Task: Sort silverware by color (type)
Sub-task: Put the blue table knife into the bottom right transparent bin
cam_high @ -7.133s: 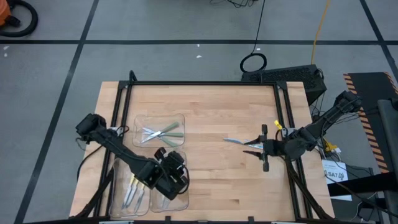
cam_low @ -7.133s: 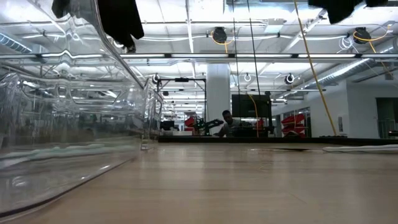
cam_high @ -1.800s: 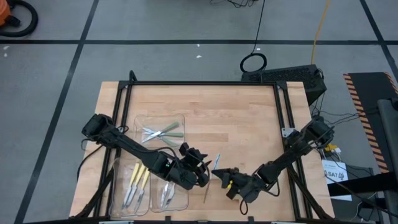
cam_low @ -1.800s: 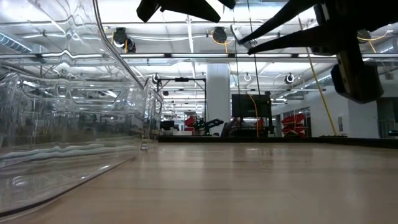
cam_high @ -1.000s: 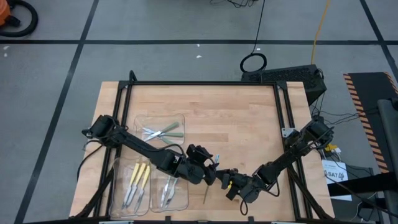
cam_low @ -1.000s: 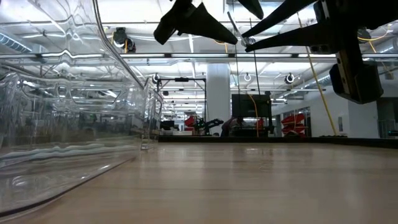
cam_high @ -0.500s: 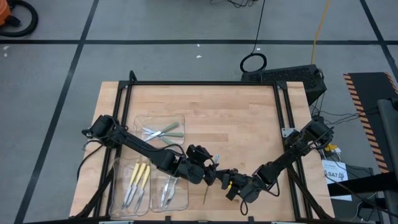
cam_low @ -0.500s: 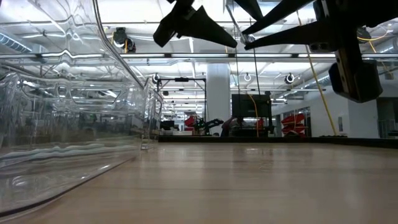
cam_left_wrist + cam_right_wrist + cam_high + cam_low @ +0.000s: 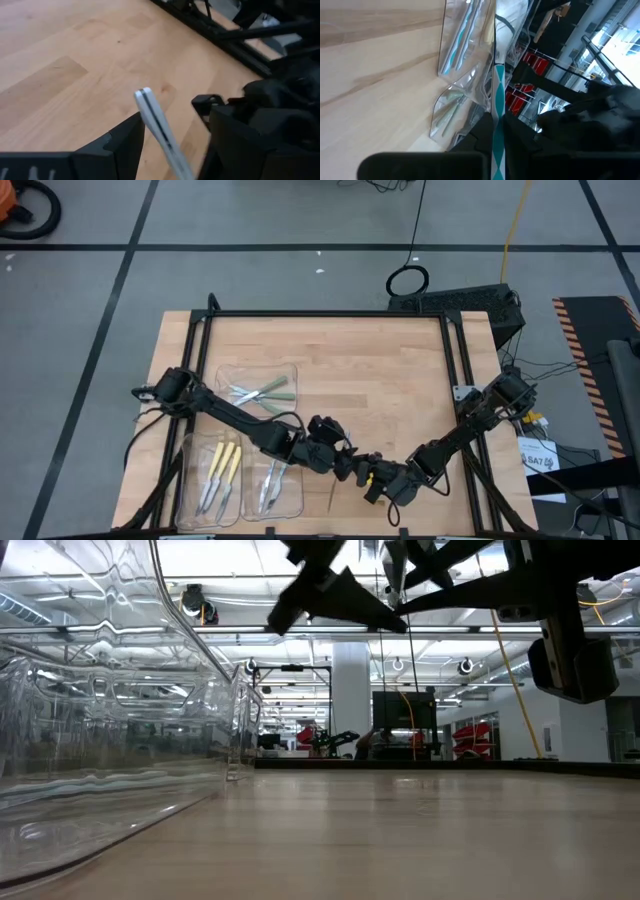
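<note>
the right gripper point(image 9: 362, 474) is near the front edge of the table point(image 9: 380, 370), about midway along it, its fingers pressed together on a light blue utensil point(image 9: 497, 107) whose metal end point(image 9: 330, 498) hangs below toward the front edge. in the right wrist view the blue handle runs straight out between the dark fingers point(image 9: 517, 135). the left gripper point(image 9: 340, 461) is just beside it, its fingers apart on either side of the same utensil point(image 9: 159, 125), not closed on it. three clear trays sit by the left edge. the rear tray point(image 9: 290, 370) holds pale green utensils point(image 9: 262, 392). at the front left corner, one tray point(image 9: 184, 480) holds yellow utensils point(image 9: 221, 470), and the tray next to it point(image 9: 296, 500) holds blue utensils point(image 9: 268, 485).
</note>
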You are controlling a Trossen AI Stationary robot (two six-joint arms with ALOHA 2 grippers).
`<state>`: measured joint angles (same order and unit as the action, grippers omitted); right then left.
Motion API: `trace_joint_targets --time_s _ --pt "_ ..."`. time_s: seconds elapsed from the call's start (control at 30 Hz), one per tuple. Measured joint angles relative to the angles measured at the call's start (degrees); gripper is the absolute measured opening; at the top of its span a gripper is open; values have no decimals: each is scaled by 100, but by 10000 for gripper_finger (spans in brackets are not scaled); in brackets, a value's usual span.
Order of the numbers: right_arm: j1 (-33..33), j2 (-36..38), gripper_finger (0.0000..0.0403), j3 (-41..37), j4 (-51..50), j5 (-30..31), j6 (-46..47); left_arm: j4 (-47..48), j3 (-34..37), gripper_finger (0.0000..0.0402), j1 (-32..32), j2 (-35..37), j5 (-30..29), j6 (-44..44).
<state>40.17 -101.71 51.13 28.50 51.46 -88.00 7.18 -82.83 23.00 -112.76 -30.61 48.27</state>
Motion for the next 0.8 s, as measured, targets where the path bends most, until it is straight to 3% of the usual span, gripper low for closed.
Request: trace_joint_targets --time_s 0.13,0.57,0.8 --pt "42 0 20 -2 4 94 -55 -76 0 202 -65 -23 91 -169" --pt "34 4 25 -2 33 122 133 -173 -9 59 -58 -12 98 -300" --pt "54 4 95 -2 295 86 562 513 -386 39 -18 -10 59 -490"
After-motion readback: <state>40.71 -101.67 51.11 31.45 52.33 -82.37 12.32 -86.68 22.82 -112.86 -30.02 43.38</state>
